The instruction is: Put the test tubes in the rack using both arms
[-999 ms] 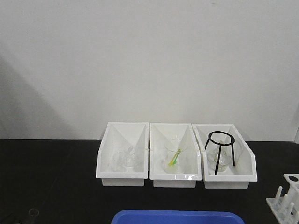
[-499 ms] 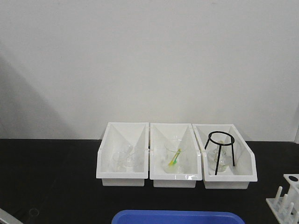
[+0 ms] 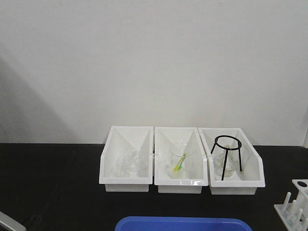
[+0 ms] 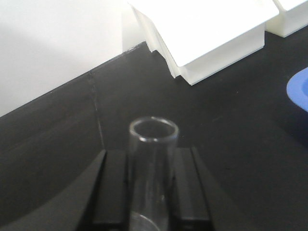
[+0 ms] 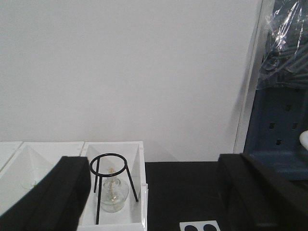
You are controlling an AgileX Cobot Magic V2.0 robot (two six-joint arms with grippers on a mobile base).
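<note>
At the right edge of the black tabletop (image 3: pixel 57 183), the small white plastic test-tube rack (image 3: pixel 294 206) stands pegs up, only partly in frame. Left gripper (image 4: pixel 152 192): black jaws clamped on a clear glass test tube (image 4: pixel 153 149), its open mouth pointing up. Right gripper (image 5: pixel 154 192): jaws spread wide, nothing between them. Beyond stands a black wire tripod (image 5: pixel 131 186) in a white open-front bin (image 5: pixel 138 158).

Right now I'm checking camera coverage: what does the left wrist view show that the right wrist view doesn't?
Only left wrist: a glass test tube gripped by the left pincer, and the edge of a blue tray. Only right wrist: the open right pincer, a black tripod over a glass flask, and a holed corner of the rack. Both: white bins, black table, white wall.
</note>
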